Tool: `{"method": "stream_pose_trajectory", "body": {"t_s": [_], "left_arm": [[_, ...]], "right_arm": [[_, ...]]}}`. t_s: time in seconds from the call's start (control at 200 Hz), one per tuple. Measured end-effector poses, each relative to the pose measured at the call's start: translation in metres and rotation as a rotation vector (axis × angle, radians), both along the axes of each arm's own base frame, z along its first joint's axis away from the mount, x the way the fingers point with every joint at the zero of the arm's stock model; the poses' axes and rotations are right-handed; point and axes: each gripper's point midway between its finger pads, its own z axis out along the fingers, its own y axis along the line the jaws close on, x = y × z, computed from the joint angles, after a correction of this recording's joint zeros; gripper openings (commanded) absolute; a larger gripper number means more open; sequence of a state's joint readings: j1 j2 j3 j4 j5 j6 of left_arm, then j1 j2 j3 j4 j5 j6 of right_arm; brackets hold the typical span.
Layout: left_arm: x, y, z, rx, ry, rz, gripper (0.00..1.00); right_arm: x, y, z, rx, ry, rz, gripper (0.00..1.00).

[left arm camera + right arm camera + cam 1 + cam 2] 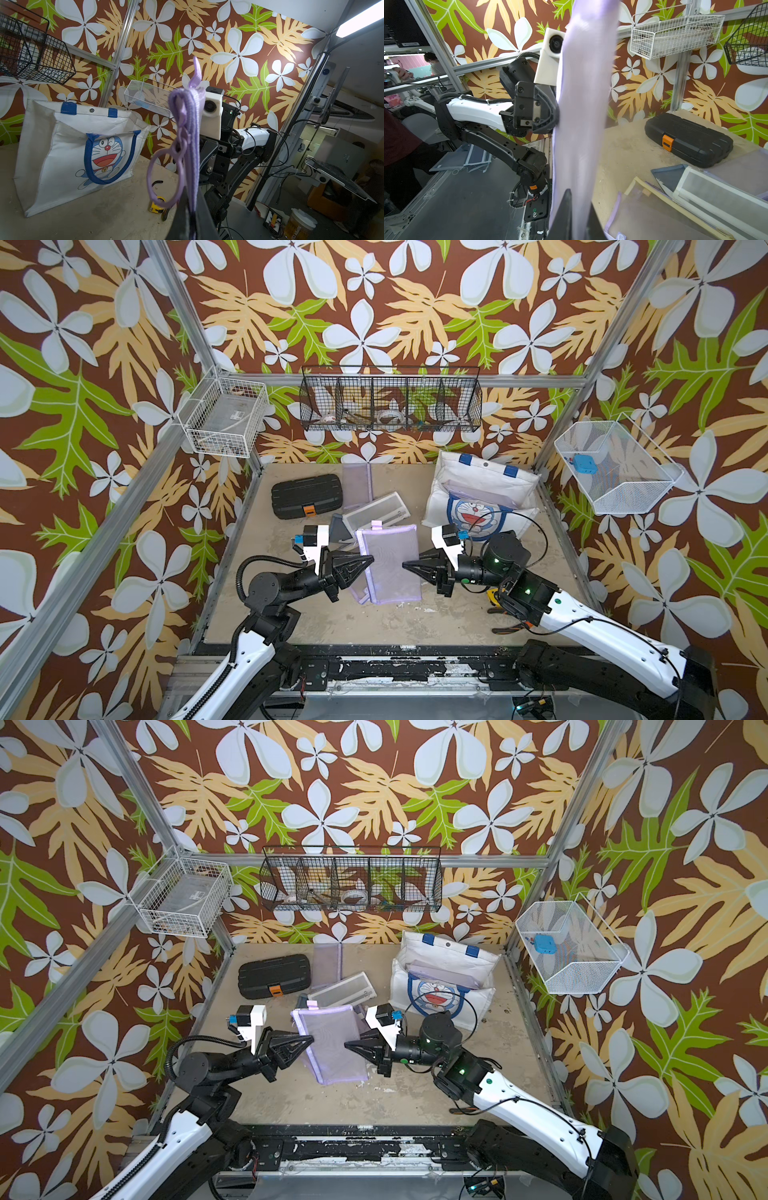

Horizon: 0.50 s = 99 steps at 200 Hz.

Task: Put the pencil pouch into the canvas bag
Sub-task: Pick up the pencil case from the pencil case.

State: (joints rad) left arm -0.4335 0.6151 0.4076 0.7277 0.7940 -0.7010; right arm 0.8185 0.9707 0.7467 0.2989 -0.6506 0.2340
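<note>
The pencil pouch (pixel 388 568) (pixel 332 1052) is a purple mesh pouch with a zipper ring, hanging upright above the middle of the table. My left gripper (pixel 369 559) (pixel 309 1039) is shut on its left, zippered edge (pixel 190 124). My right gripper (pixel 406 565) (pixel 348 1045) is shut on the opposite edge; in the right wrist view the mesh (pixel 583 104) runs down between its jaws. The canvas bag (pixel 478 472) (pixel 440 952) (pixel 52 166) stands open at the back right of the table, behind the right arm. A purple item shows inside it.
A black plastic case (pixel 307 495) lies at the back left. Other mesh pouches (pixel 376 512) lie between it and the bag, and one (pixel 643 218) lies under the held pouch. A yellow tape measure (pixel 158 204) sits near the right arm. Wire baskets (pixel 390 400) hang on the walls.
</note>
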Motion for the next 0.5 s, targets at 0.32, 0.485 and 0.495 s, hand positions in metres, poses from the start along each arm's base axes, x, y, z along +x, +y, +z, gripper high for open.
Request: {"method": "stream_pose_trajectory", "body": {"t_s": [0.32, 0.485, 0.495], "left_arm": [[0.028, 0.0, -0.015, 0.035, 0.098, 0.092, 0.62], [0.048, 0.006, -0.03, 0.067, 0.18, 0.198, 0.94], [0.049, 0.006, -0.031, 0.07, 0.185, 0.205, 0.95]], "right_arm": [[0.011, -0.02, 0.006, -0.07, -0.074, -0.14, 0.0], [0.03, -0.034, 0.0, -0.165, -0.127, -0.279, 0.0], [0.031, -0.035, 0.0, -0.17, -0.129, -0.285, 0.0]]}}
